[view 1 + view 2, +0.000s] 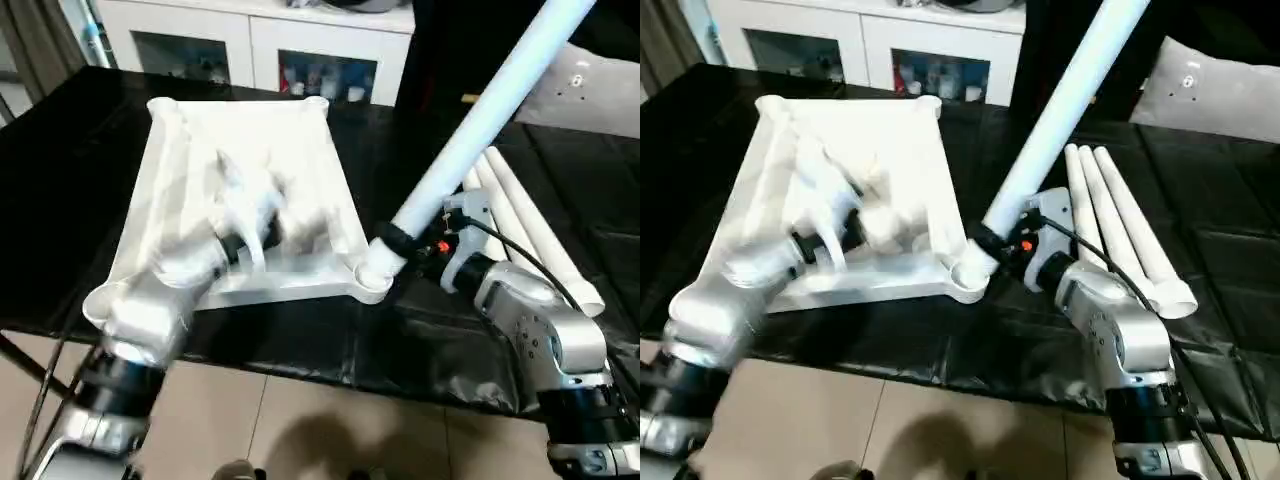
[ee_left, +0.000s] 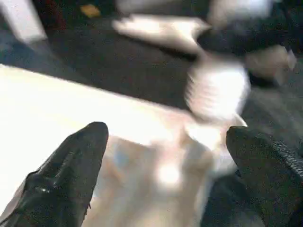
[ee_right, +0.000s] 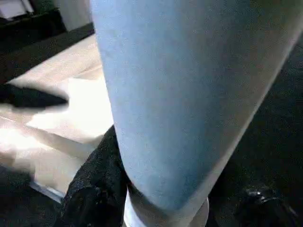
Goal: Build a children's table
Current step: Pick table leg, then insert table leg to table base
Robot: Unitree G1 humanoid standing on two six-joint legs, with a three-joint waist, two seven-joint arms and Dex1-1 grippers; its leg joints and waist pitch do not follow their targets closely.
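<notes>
White leg [image 1: 1055, 120] held by right gripper [image 1: 990, 243] stands in table top [image 1: 880, 150] socket [image 1: 966, 272].

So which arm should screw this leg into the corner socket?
Right. The right gripper already clamps the leg just above the near corner socket. The left gripper, open, is over the tabletop.

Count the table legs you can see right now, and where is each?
4: one leg stands in the tabletop's near corner socket, held by the right pincer; three spare legs lie side by side on the black work table.
</notes>
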